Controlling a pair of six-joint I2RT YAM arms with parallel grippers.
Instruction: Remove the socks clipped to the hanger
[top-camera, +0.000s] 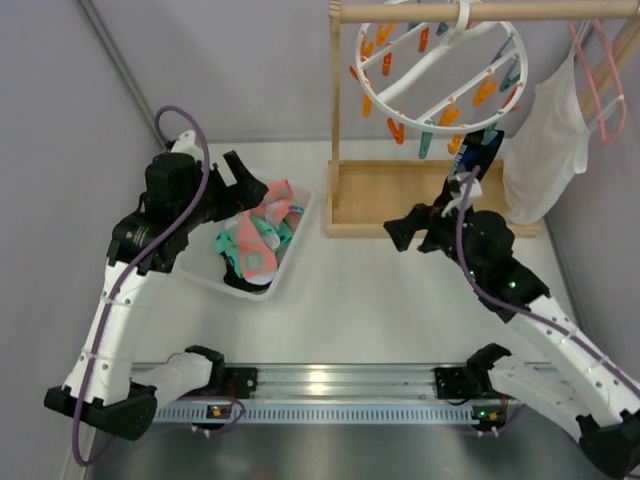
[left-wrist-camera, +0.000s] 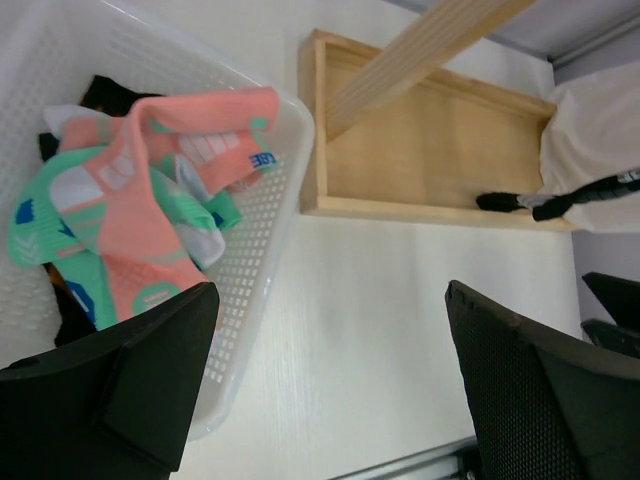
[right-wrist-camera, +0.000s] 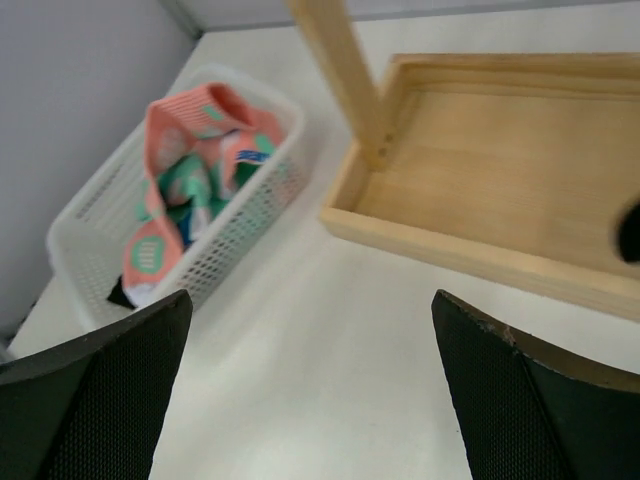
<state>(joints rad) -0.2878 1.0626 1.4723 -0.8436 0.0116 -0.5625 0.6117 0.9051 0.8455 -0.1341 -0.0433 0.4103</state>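
1. Left gripper (left-wrist-camera: 330, 300): jaws spread, empty, over the basket (top-camera: 288, 255) of loose socks (top-camera: 255, 245).
2. Right gripper (right-wrist-camera: 310, 330): jaws spread, empty, facing the basket; my nearer arm for the pull.
3. Black sock (top-camera: 482, 155): clipped to the hanger (top-camera: 440, 70), up and behind my right gripper, hanging lengthwise, toe toward the wooden tray (top-camera: 380, 195).

Coral-and-teal socks (left-wrist-camera: 130, 200) in a white mesh basket (left-wrist-camera: 265, 240) (wooden tray (left-wrist-camera: 450, 150) beside it), wide-open hand (left-wrist-camera: 330, 290) in front.
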